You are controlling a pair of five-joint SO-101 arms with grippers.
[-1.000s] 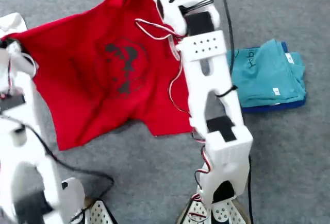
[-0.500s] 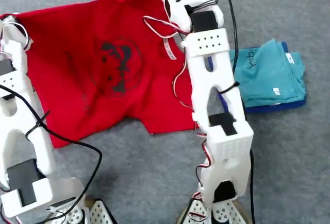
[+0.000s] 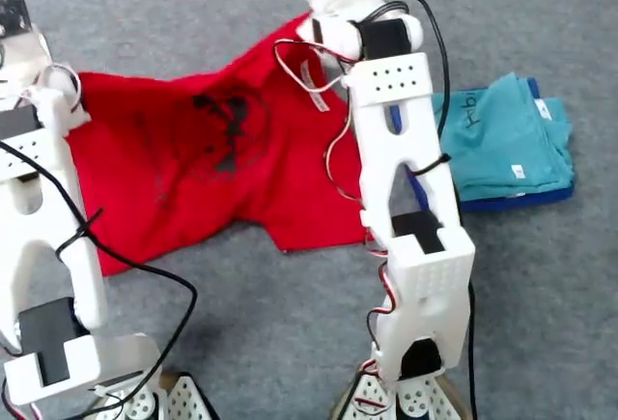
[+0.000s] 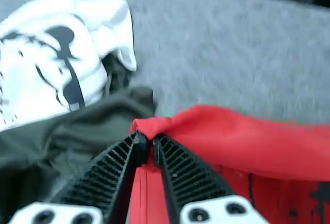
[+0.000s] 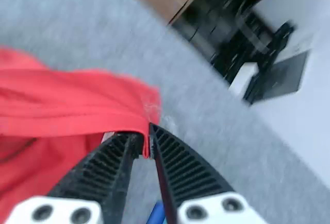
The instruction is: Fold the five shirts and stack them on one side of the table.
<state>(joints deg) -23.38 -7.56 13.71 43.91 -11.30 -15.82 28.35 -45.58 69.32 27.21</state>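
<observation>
the red shirt (image 3: 212, 159) spans the upper left of the high view, its top edge running left to right between both claws: left gripper (image 4: 147, 149) pinches the far-left corner, right gripper (image 5: 146, 140) pinches the top-centre corner, nearer the folded stack (image 3: 502, 145) at right.

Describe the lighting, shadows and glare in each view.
High view: soft, even light; the red shirt throws only a faint shadow on the grey table, and there are no glare spots. Left wrist view: the left hand pinches red cloth beside a shadowed dark garment. Right wrist view: the right hand looks dark against a bright background.
</observation>
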